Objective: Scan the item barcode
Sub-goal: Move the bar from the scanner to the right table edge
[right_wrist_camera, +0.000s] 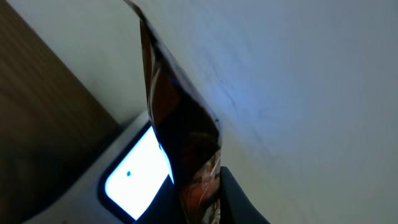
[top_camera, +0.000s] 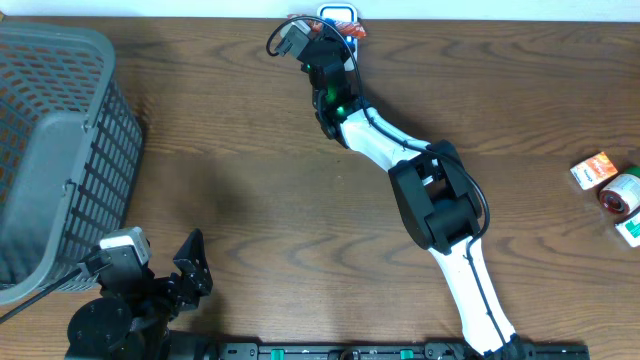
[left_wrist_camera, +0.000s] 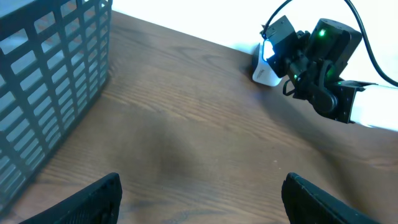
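- The counter [top_camera: 250,130] is brown wood, with a grey slatted basket [top_camera: 60,150] standing on its left part.
- The right arm [top_camera: 440,200] reaches across to the far edge. The right pincer [top_camera: 335,38] is clamped tight on a thin reddish packet [right_wrist_camera: 186,137], gripping it near one edge.
- The left pincer [left_wrist_camera: 202,180] hangs near the basket, jaws wide, with nothing between them.
- A white scanner [top_camera: 338,14] sits at the far edge with its window [right_wrist_camera: 137,171] lit. The packet hangs edge-on just beside the window, apparently not touching it.
- The packet looks light, flat and limp, and its glossy film is likely to slip or fold. It is best held on a margin or seam, clear of the barcode, which cannot be made out here. Its printed face probably needs turning toward the window.
- An orange box [top_camera: 593,170] and a small roll [top_camera: 620,192] lie close together at the right.
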{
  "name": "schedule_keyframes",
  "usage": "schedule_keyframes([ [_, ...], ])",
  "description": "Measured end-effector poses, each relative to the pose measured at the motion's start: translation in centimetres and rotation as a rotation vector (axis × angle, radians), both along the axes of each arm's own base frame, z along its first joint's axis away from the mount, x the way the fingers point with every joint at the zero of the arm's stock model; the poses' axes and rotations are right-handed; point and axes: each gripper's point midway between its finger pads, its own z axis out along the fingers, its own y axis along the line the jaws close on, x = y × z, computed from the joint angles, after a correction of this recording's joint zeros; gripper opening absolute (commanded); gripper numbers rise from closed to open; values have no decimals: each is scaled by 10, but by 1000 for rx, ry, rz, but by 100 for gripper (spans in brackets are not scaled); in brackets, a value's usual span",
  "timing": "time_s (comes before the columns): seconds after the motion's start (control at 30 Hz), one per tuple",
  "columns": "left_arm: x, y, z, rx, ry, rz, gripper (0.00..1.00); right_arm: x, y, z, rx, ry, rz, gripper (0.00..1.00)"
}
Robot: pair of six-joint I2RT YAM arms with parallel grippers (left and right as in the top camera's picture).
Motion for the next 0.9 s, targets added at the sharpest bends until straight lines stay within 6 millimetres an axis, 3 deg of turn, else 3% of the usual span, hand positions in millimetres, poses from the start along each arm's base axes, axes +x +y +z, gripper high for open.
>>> schedule_keyframes([
  [0.3,0,0,0,0,0,0,83,-9,-36,-9,-159,104,-159,1],
  [0.4,0,0,0,0,0,0,83,-18,-56,12,-198,133,-235,1],
  [0.47,0,0,0,0,0,0,83,-25,-75,39,-198,136,-297,1],
  [0.57,0,0,0,0,1,0,83,-43,-111,76,-194,179,-389,1],
  [0.67,-1,0,-1,1,6,0,83,-72,-160,102,-168,262,-503,1],
  [0.77,-3,0,-6,4,26,0,83,-101,-213,106,-109,359,-624,1],
  [0.9,-6,1,-12,7,52,0,83,-135,-289,84,40,512,-800,1],
])
